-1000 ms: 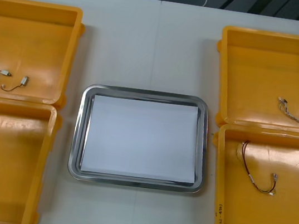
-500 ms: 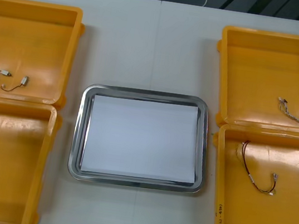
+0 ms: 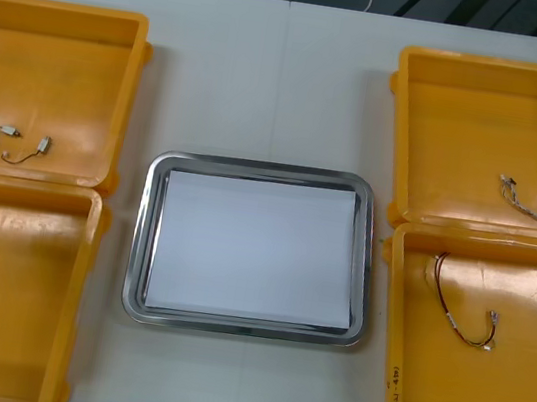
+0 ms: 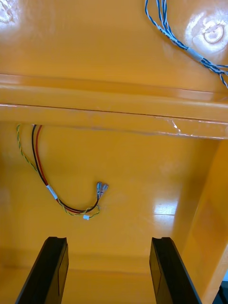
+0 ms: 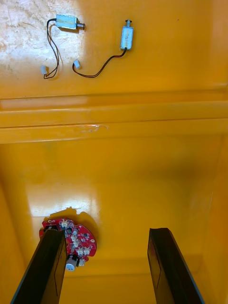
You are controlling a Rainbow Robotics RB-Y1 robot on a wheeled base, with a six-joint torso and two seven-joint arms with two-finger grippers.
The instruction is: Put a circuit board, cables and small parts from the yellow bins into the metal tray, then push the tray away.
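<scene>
Metal tray (image 3: 145, 233) lies between yellow bins (image 3: 28, 256); left gripper (image 5: 105, 231) fingers wide by circuit board (image 5: 78, 237), right gripper (image 4: 109, 239) fingers wide near red and yellow cable (image 4: 50, 191).

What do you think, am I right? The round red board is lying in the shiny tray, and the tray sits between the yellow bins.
Not quite. The round red board lies in the near left yellow bin, by the open left gripper, as the left wrist view shows. The tray does sit between the yellow bins.
</scene>
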